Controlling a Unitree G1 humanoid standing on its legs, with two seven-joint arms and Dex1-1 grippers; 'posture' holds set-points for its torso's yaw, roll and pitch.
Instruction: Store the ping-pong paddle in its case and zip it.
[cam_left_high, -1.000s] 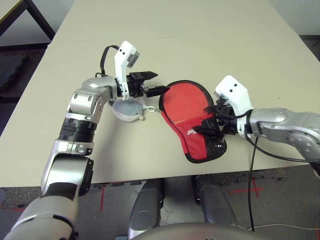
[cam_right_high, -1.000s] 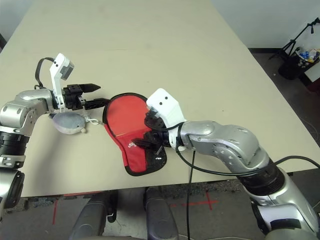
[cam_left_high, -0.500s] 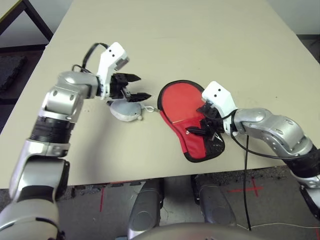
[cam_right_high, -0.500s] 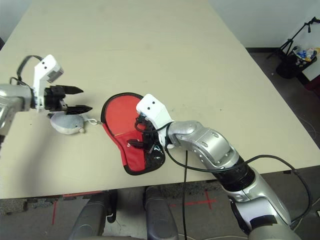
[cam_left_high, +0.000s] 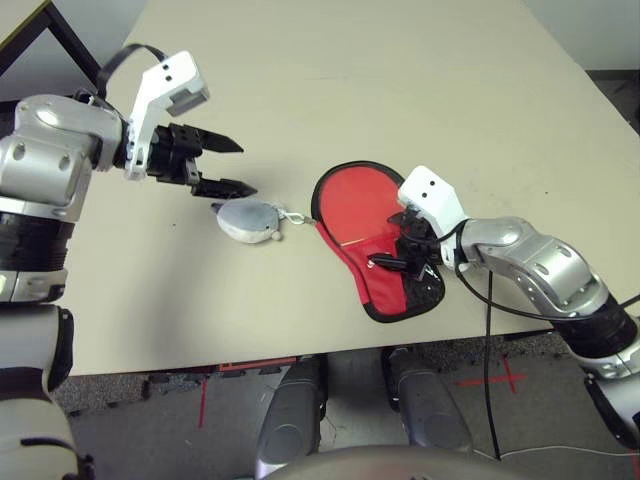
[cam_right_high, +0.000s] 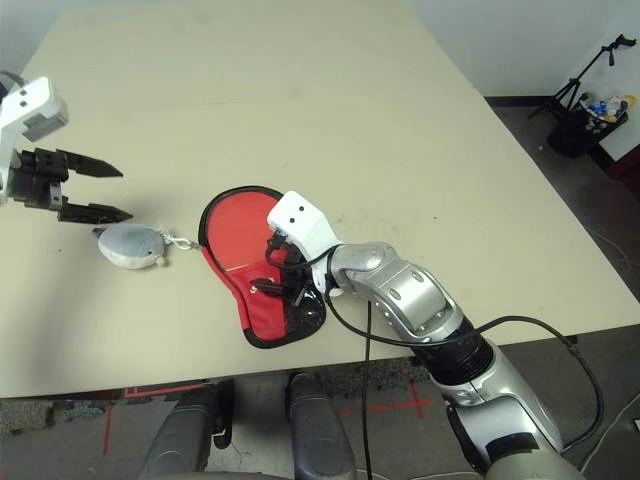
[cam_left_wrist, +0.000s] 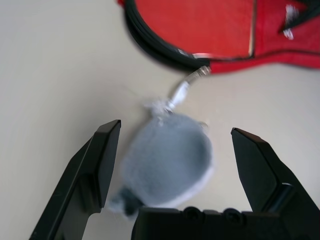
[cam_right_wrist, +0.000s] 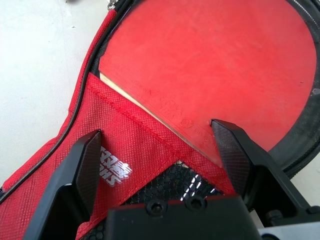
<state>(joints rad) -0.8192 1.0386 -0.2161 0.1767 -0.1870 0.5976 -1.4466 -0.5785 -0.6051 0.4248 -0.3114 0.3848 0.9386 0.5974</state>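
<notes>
moved: left tool (cam_left_high: 228, 166) lining up over grey lump (cam_left_high: 247, 220), spread wide, gripping nothing
nearer arm: right tool (cam_left_high: 398, 250) hovering wide, unloaded, over case (cam_left_high: 400, 290) mouth, paddle (cam_right_wrist: 210, 65) face lying ahead of it

Red case (cam_left_high: 385, 275) with black edging; red paddle (cam_right_wrist: 210, 65); grey lump (cam_left_high: 246, 221).

Both forearms were silver metal with black ribbed bands at the joints. Each wrist carried a white plastic block housing a camera, the left one (cam_left_high: 168, 85) above the grey lump (cam_left_high: 247, 220), the right one (cam_left_high: 432, 196) over the red case (cam_left_high: 355, 215). Each gripper had two black pointed fingers on a black base with small screws. Black cables looped from both wrists.
</notes>
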